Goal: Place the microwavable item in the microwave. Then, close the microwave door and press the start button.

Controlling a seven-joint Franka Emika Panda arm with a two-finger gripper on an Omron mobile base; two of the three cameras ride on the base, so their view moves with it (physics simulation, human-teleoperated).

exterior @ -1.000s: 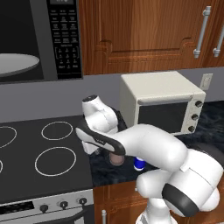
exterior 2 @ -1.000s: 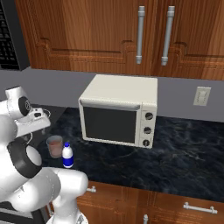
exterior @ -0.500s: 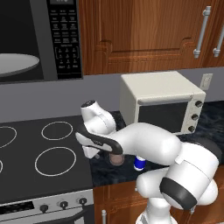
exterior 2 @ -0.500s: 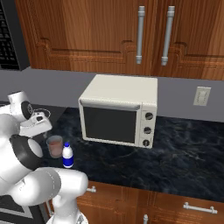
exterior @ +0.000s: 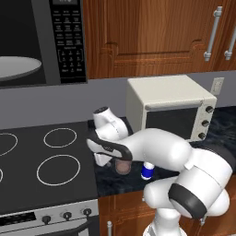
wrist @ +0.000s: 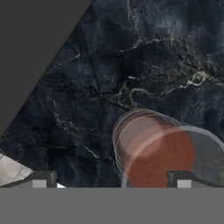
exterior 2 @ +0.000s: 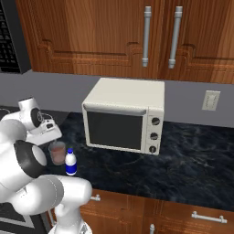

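The microwavable item, a small clear glass [exterior: 122, 167] with pinkish-brown contents, stands on the dark marble counter beside the stove. It also appears as the glass [exterior 2: 57, 152] and from above as the glass [wrist: 157, 153]. My gripper [exterior: 105, 159] hangs just over it, pointing down, jaws open and empty. In the hand view the gripper [wrist: 111, 180] has the glass off-centre, under the right fingertip [wrist: 183, 179]. The microwave [exterior: 41, 41] sits up at the left, its cavity open with the white turntable plate [exterior: 14, 67] showing. The microwave door is out of view.
A small white bottle [exterior: 147, 171] with a blue label stands just right of the glass. The cream toaster oven [exterior: 170, 110] sits behind on the counter. The black stovetop [exterior: 41, 161] lies to the left, wooden cabinets [exterior 2: 137, 36] above.
The hand has sunk slightly and shifted a little over the glass. Glass and bottle have not moved.
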